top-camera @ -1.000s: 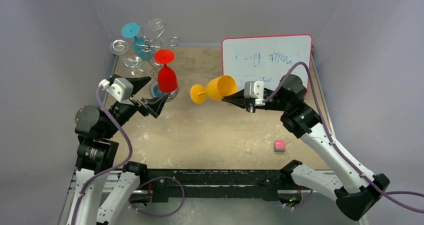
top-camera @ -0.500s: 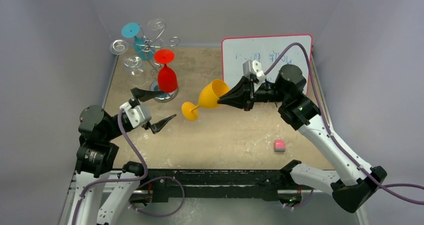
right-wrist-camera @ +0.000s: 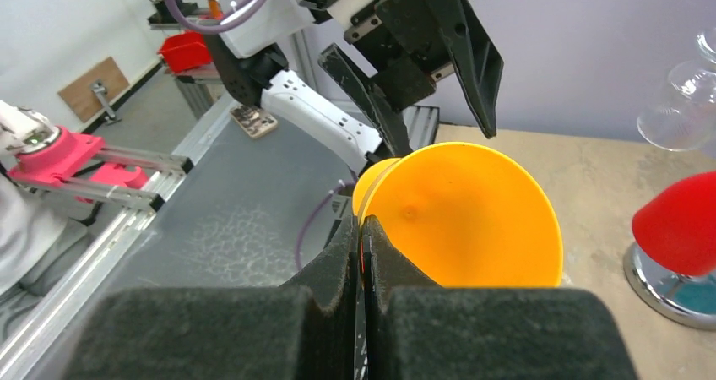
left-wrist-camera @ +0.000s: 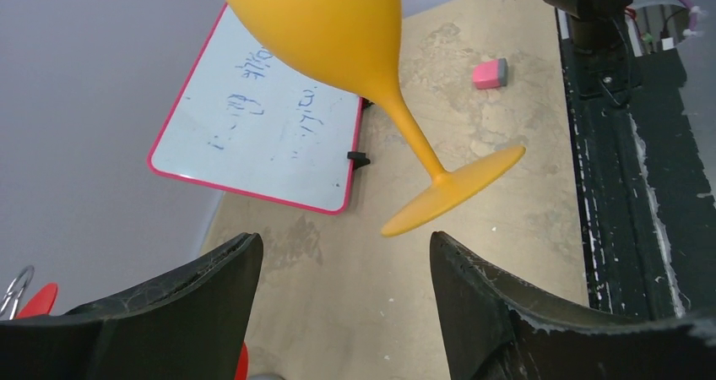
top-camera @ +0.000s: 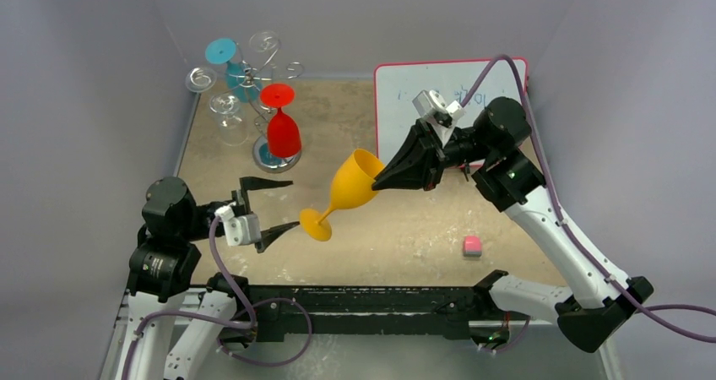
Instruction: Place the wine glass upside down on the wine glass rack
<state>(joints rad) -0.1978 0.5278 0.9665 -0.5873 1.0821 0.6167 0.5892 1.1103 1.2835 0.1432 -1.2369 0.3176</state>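
Top external: the right gripper [top-camera: 377,180], jaws clamped on the rim of the wine glass [top-camera: 350,186], holds its foot toward the left gripper [top-camera: 293,203], whose jaws are wide, seemingly for a handover.

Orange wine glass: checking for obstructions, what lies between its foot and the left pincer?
Nothing: left wrist view shows only air between the left pincer and the orange wine glass.
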